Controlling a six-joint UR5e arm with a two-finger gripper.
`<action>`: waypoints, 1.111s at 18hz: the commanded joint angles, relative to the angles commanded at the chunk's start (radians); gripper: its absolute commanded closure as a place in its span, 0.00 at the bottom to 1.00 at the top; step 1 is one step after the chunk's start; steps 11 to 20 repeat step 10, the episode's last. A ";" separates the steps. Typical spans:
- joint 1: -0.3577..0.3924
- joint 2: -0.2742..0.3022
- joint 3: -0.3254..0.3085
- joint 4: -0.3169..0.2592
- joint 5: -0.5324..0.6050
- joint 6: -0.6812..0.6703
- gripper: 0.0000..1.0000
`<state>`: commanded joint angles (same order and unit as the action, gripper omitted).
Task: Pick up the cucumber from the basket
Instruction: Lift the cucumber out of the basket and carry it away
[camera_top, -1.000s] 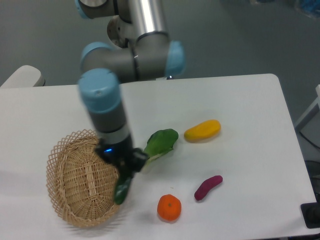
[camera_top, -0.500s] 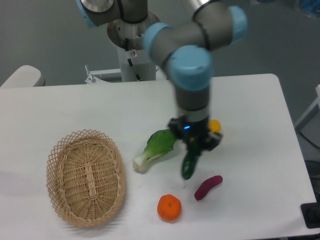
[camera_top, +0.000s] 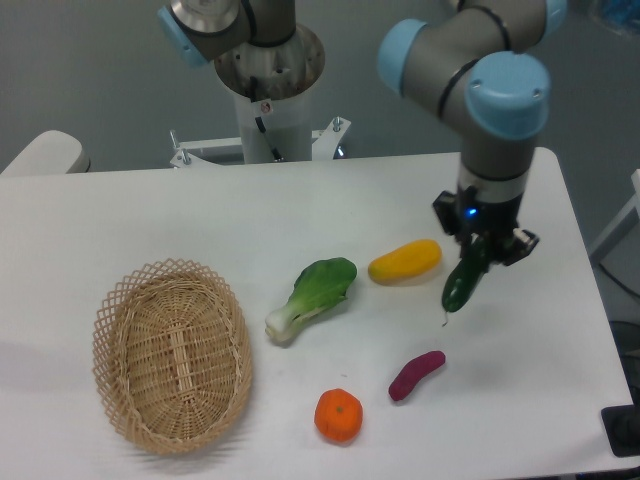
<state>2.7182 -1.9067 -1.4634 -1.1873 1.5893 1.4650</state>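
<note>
From the fixed camera I see my gripper (camera_top: 482, 248) out over the right side of the table (camera_top: 150, 210), clenched on the upper end of the cucumber (camera_top: 462, 282), which hangs below it, tilted, its lower tip well above the tabletop. Half a second ago the arm was nearer the middle, with the cucumber dangling between the bok choy and the purple sweet potato; a second ago it was at the basket's right rim. Now the cucumber is well apart from the basket (camera_top: 172, 357), which sits at the lower left with nothing in it that I can see. The yellow vegetable (camera_top: 404, 260) lies just left of the cucumber, no longer partly hidden by the arm. The bok choy (camera_top: 312, 297), the purple sweet potato (camera_top: 416, 374) and the orange (camera_top: 338, 415) lie where they did half a second ago.
</note>
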 joint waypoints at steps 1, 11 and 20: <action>0.002 -0.002 0.000 0.000 -0.015 0.000 0.76; 0.008 0.000 -0.002 0.000 -0.043 0.002 0.76; 0.008 0.000 -0.002 0.000 -0.043 0.002 0.76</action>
